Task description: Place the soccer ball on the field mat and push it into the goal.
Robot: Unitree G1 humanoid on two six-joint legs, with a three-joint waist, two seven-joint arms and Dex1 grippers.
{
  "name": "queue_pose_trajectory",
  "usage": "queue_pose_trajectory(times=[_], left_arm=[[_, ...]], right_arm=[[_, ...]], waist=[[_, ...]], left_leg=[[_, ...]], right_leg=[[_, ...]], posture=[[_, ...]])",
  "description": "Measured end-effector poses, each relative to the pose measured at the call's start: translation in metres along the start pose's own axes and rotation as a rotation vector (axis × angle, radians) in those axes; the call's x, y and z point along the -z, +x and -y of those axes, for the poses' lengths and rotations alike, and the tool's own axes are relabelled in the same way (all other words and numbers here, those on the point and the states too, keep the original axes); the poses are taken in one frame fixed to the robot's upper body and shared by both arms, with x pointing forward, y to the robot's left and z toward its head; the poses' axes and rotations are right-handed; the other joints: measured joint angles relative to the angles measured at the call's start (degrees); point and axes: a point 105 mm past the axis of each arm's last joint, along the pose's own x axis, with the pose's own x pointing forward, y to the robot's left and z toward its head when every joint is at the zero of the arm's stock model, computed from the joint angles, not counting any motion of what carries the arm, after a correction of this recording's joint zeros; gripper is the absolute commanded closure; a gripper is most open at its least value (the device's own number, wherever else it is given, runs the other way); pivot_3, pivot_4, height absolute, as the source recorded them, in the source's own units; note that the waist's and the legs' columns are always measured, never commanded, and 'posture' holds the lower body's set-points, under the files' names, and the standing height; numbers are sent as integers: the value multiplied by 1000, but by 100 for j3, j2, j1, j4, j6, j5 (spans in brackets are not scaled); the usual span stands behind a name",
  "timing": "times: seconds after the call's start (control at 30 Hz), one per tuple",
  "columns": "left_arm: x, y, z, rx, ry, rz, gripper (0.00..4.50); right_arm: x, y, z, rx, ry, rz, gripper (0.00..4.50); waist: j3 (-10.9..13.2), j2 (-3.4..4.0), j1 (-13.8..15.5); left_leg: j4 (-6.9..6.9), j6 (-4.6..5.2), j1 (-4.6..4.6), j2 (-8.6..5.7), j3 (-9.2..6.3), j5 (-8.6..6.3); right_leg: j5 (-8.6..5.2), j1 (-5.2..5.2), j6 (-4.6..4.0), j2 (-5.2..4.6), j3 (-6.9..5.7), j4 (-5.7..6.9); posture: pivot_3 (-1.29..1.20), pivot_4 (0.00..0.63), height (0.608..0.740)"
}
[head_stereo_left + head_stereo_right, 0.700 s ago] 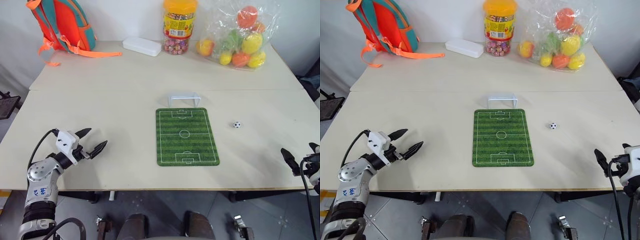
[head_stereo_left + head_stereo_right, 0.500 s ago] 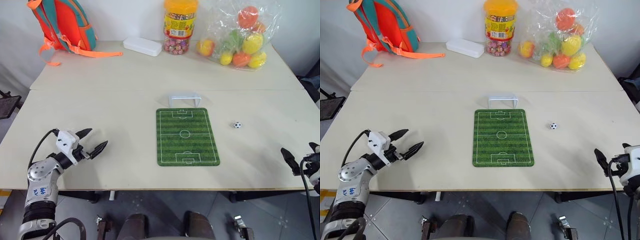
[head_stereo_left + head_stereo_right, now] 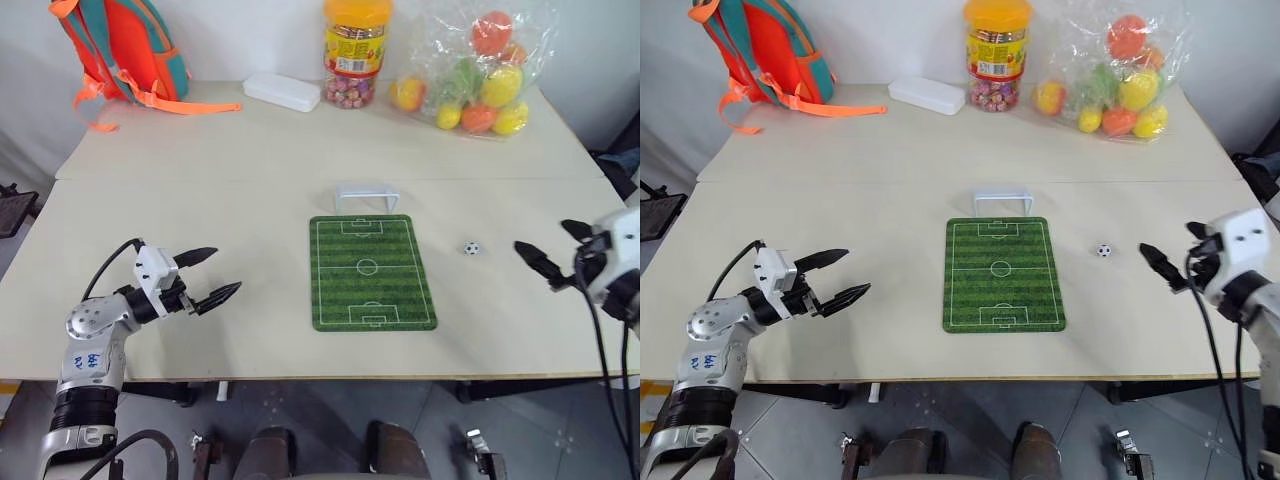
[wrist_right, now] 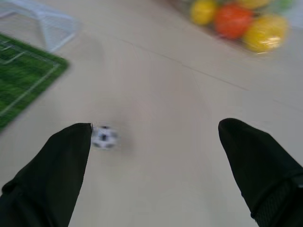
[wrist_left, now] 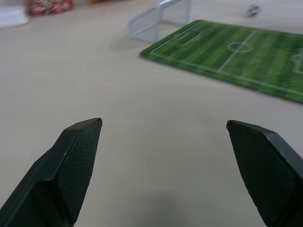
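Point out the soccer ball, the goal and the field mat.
soccer ball (image 3: 472,247): left eye view, centre of the ball, on the table right of the mat.
goal (image 3: 366,190): left eye view, middle of the crossbar.
field mat (image 3: 368,267): left eye view, the centre circle.

Table (image 3: 200,160): pale beige top, made of two sections that meet at a seam running across its width. Backpack (image 3: 120,50): orange and teal, at the far left corner, orange straps trailing onto the top. Case (image 3: 283,92): white, oblong, lying flat near the far edge. Jar (image 3: 357,52): clear, yellow lid, holding wrapped sweets, just beside the case. Bag (image 3: 478,65): clear plastic, at the far right, containing yellow, orange and green balls.
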Motion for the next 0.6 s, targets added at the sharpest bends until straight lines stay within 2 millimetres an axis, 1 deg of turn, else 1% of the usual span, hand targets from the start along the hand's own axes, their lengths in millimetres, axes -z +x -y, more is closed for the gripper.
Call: queue_pose_trajectory(times=[0.03,0.1,0.2,0.27,0.4,0.6], left_arm=[[-3,2,4,46,3,17,0],[-9,7,10,121,24,47,0],[-15,5,16,194,31,77,0],[-13,1,20,223,23,75,0],[-6,-5,26,223,0,61,0],[-5,-16,31,185,2,52,0]], right_arm=[[0,10,-4,-32,5,-9,42],[-2,30,-12,-97,26,-13,42],[4,46,-17,-154,31,-40,42],[12,53,-13,-154,30,-69,42],[22,63,-6,-146,32,-107,42],[34,67,-10,-174,64,-143,42]], waist=[[0,0,-9],[1,0,-22],[1,0,-7],[1,0,-10],[1,0,-34],[2,1,-61]], left_leg=[[14,1,-20,-1,2,-1],[21,2,-28,-1,0,-2],[18,2,-28,-1,-4,-3],[18,3,-30,-2,-2,-4],[19,2,-29,0,-2,-5],[21,1,-28,1,-2,-5]], right_leg=[[0,-14,0,0,1,1],[1,-16,0,1,0,2],[1,-15,0,2,-5,3],[1,-16,0,1,-4,1],[1,-16,0,2,-3,3],[1,-15,0,2,-3,3]], posture=[[0,150,740],[0,150,740],[0,150,740],[0,150,740],[0,150,740],[0,150,740]])
